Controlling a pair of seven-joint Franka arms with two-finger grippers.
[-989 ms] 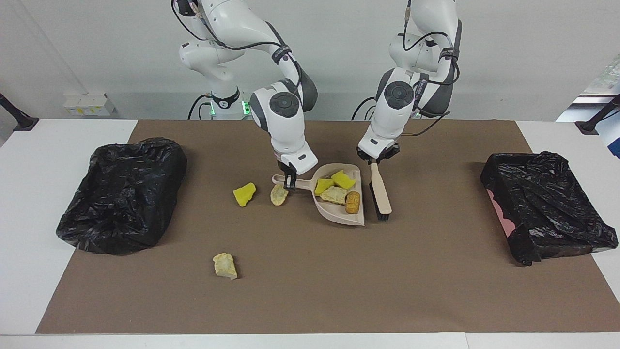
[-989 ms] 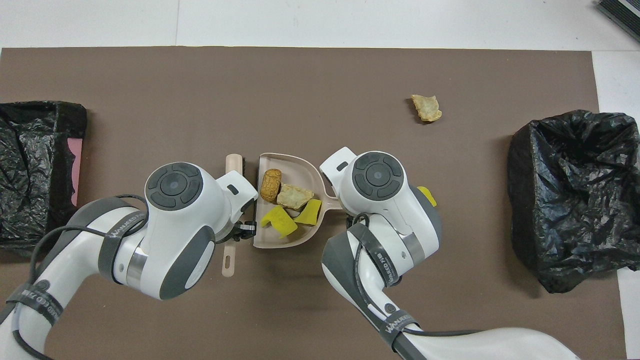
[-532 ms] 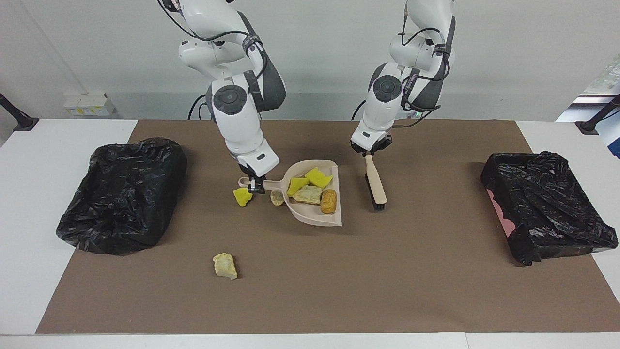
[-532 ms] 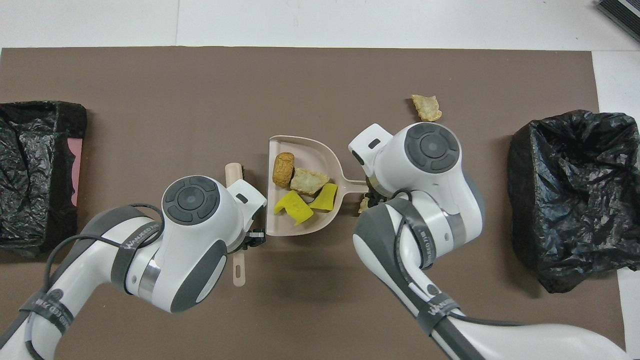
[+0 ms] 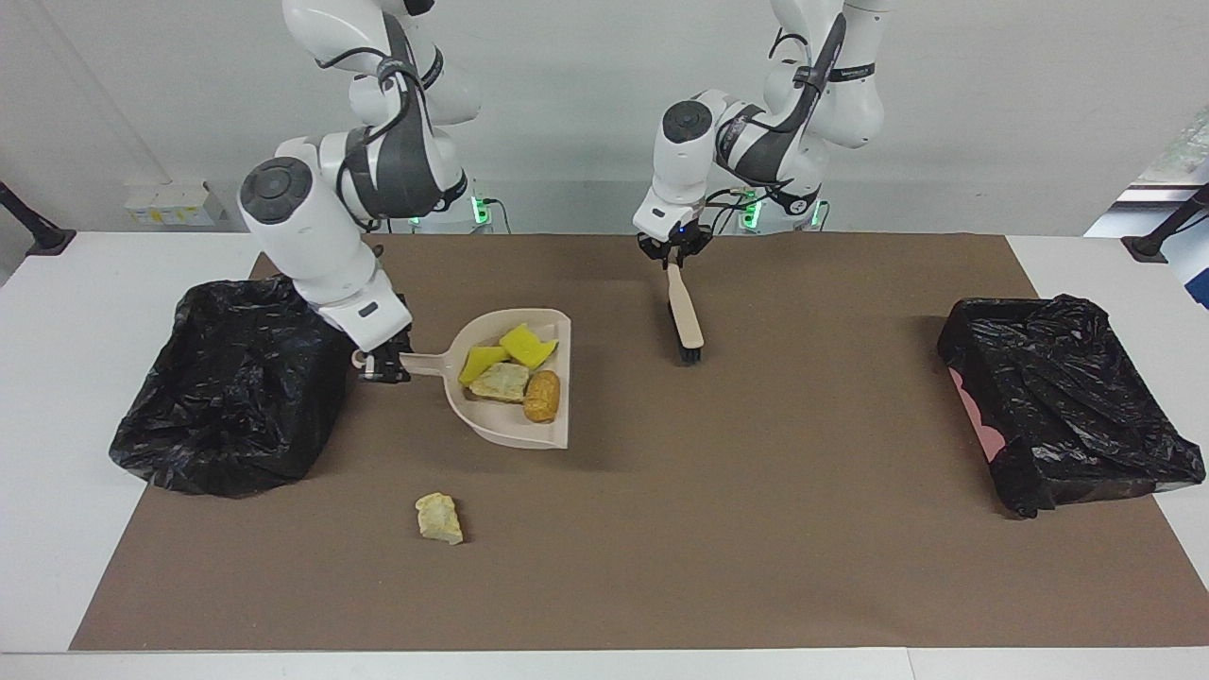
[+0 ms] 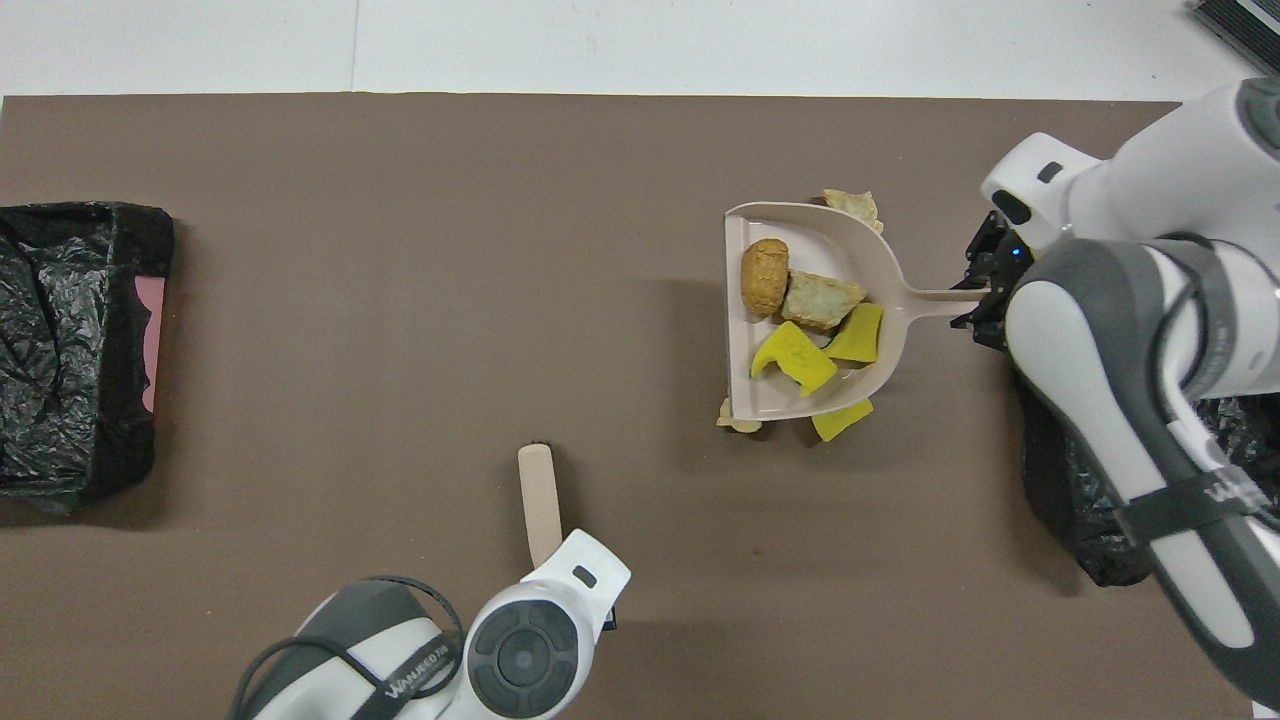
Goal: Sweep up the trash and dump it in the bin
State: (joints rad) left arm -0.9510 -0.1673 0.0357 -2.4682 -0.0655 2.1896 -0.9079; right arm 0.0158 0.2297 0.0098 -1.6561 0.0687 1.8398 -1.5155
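Right gripper (image 5: 383,364): clamped on the end of the dustpan's handle, holding the pan up in the air beside the black-bagged bin at the right arm's end of the table.
Dustpan (image 5: 538,433): beige, raised, its open mouth turned away from the right gripper toward the middle of the table.
Trash in the pan: two yellow sponge chunks (image 5: 525,346), a cream foam piece (image 5: 499,382) and an orange-brown lump (image 5: 542,396) lie together in the scoop, a handle's length out from the right gripper.
Trash on the mat: in the overhead view a yellow chunk (image 6: 841,420) and a cream crumb (image 6: 737,421) peek out from under the pan's nearer edge; the facing view hides them under the pan. Another cream piece (image 5: 439,518) lies on the brown mat (image 5: 756,529), farther from the robots than the right gripper.
Bin by the right gripper (image 5: 236,387): lined with a black bag, just beside the gripper.
Left gripper (image 5: 672,253): closed on the top of the brush handle, over the robots' edge of the mat.
Brush (image 5: 686,316): beige, held about level, sticking out from the left gripper away from the robots with its dark bristles down, well apart from the dustpan.
Second bin (image 5: 1063,397): black-bagged, at the left arm's end of the table, far from both grippers.
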